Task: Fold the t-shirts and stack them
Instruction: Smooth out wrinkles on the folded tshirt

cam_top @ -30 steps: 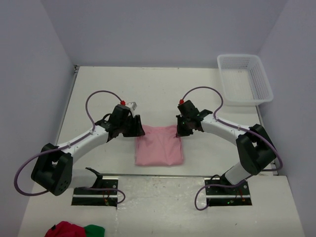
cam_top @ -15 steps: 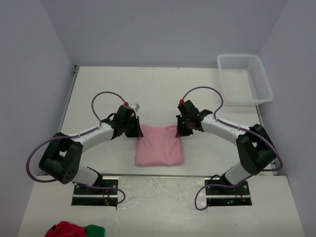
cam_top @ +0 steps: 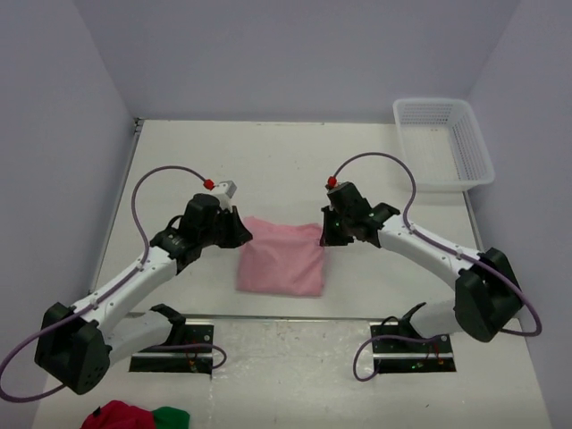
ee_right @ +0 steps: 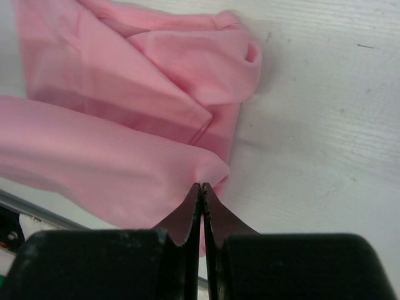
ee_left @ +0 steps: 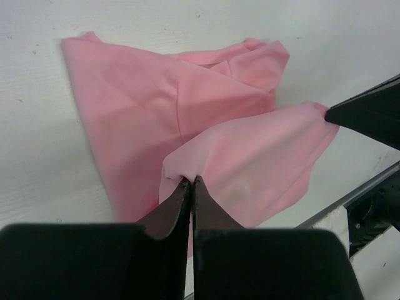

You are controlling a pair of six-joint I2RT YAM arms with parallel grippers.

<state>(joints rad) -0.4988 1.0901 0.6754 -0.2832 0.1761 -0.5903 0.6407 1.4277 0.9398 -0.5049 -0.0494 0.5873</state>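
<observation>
T-shirt (cam_top: 281, 264), one, pink, clamped by left end effector (ee_left: 189, 182) and right end effector (ee_right: 201, 186).

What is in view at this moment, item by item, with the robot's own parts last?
light pink cotton t-shirt: one, pink, folded, at the middle of the table between the two arms
white plastic mesh basket: one, white, at the far right corner of the table
red and green cloth bundle: one, red and green, at the bottom left of the top view, nearer than the arm bases
white table: one, white, under everything
left hand: one, black fingers, shut on the t-shirt's far left corner, a fold of cloth raised
right hand: one, black fingers, shut on the t-shirt's far right corner, a fold of cloth raised
</observation>
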